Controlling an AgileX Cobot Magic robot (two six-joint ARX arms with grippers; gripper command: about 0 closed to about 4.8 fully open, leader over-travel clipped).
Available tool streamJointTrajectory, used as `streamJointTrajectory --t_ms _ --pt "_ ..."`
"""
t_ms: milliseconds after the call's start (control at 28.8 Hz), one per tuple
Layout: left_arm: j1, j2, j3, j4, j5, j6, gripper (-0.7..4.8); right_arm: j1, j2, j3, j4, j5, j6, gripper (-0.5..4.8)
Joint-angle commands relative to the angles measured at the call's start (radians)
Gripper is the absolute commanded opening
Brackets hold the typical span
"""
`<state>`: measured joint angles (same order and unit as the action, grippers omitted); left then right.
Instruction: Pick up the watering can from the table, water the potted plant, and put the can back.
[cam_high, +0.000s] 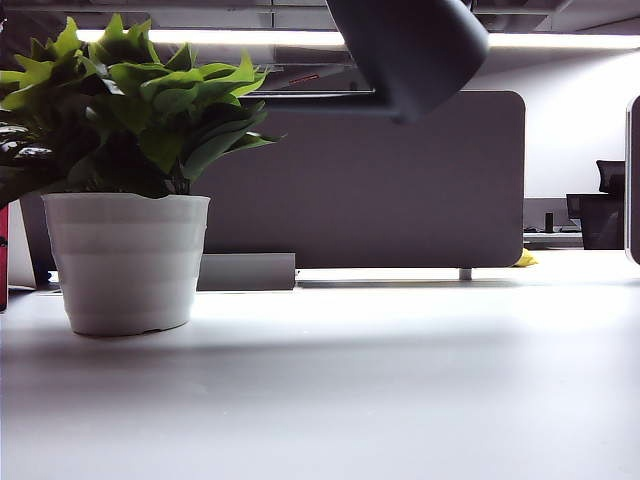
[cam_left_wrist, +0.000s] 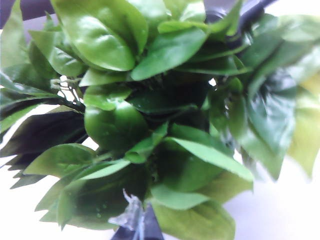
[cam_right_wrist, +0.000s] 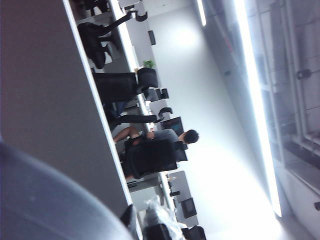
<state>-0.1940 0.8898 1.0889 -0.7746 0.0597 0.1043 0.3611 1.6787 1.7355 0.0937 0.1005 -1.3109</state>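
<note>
- Far left, the potted plant (cam_high: 125, 190) sits on the table (cam_high: 400, 390), white ribbed pot, leaves spilling out to both sides.
- The left gripper (cam_left_wrist: 136, 226) hovers right above those leaves. Only its tips peek into the left wrist view and they look pressed together with nothing between them, so I'd call it closed and empty.
- Just right of the plant and above it, the watering can (cam_high: 410, 50) hangs in the air at the top of the exterior view, tilted, with its thin spout running left toward the foliage. Behind it stands the dark partition panel (cam_high: 400, 190).
- The right gripper itself is visible only by its tips, at the bottom of its wrist view. The right wrist view shows a dark curved blur that's probably the can's body, so my guess is it's clamped tight on the handle.
- So we're at the watering step: can lifted and tipping. Next it needs the spout tip over the pot and a bit more tilt, then levelling out and setting the can down on the table.
</note>
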Motion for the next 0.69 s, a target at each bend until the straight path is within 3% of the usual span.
streamJointTrajectory --t_ms 35,695 --pt "0.001 -0.003 0.005 0.000 0.000 0.005 -0.05 -0.001 0.013 0.060 0.068 0.002 -0.001 -0.05" --pt "0.001 -0.003 0.005 -0.013 0.000 0.031 -0.05 0.054 0.106 0.164 0.098 -0.051 -0.159 -0.05"
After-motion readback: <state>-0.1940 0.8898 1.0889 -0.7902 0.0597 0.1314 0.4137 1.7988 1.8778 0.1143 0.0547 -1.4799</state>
